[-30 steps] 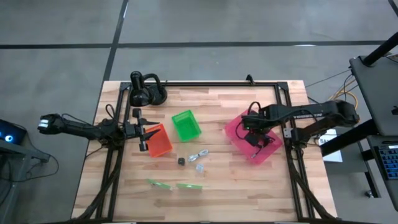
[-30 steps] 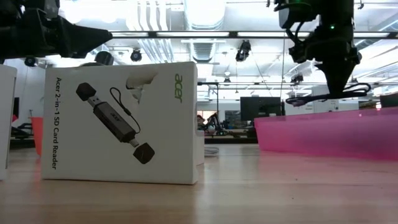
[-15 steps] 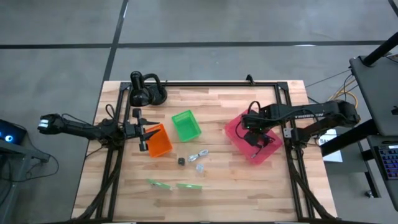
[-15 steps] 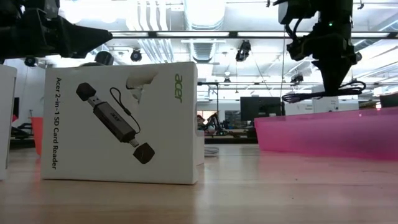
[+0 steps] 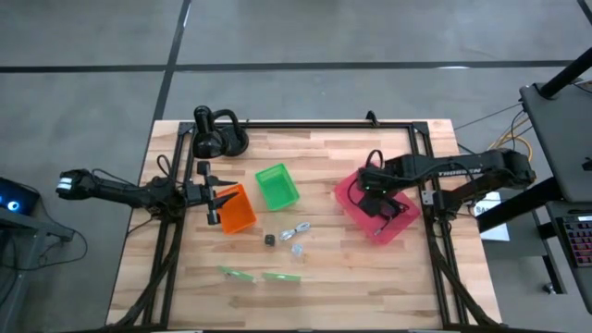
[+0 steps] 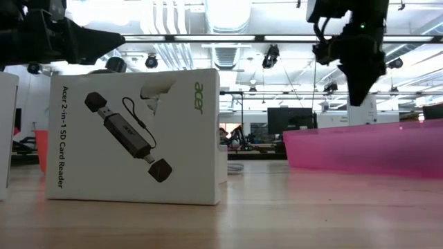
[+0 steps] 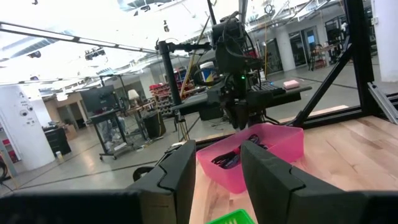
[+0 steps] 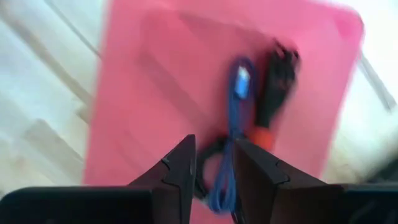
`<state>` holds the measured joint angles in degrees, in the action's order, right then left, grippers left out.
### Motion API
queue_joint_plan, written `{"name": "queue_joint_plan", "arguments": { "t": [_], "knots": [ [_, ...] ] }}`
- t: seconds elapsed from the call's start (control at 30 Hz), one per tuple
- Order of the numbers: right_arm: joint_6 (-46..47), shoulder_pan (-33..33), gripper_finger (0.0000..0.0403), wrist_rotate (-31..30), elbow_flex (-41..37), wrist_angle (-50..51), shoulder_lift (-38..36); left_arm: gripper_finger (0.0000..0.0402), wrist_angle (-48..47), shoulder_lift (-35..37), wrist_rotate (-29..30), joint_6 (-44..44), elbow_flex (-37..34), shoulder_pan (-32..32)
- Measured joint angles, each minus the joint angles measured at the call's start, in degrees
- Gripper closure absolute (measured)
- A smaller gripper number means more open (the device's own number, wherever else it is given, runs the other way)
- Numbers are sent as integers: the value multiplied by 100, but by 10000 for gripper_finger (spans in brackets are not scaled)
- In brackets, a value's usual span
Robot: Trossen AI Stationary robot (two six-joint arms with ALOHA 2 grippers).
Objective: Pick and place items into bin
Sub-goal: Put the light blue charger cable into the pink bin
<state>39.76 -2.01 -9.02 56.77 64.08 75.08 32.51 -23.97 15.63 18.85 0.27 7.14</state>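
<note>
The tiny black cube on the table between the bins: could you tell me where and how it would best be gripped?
Probably from straight above, fingers closing on two opposite side faces of the tiny black cube. It sits alone on the bare wooden table, apart from the clear-silvery bits beside it, so either side looks free. It is too small to judge its exact orientation.

We see bare tabletop (image 5: 370, 277) at 5 o'clock, with room to pass. Near the middle, the green bin (image 5: 277, 186), the orange bin (image 5: 237, 209) and small bits stand close together. The pink bin (image 5: 350, 199) is farther off, toward 3 o'clock.
</note>
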Motion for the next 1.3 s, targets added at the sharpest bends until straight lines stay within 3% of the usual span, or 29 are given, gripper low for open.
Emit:
{"name": "queue_joint_plan", "arguments": {
  "t": [0.3,0.6,0.9,1.13,1.3],
  "knots": [
    [-1884,373,314,6,0,-2384,0,288,0,0,-1,0,0,0],
    [-4142,807,291,20,-400,-4775,1,288,0,0,0,-2,0,0],
    [-4319,803,220,152,-702,-5460,767,288,2,0,1,-2,0,0],
    [-4302,804,179,249,-356,-5756,1762,288,-1,-4,1,-2,0,0],
    [-4572,801,168,1054,-217,-6044,2209,288,-2,-11,1,-2,0,0]
  ]
}}
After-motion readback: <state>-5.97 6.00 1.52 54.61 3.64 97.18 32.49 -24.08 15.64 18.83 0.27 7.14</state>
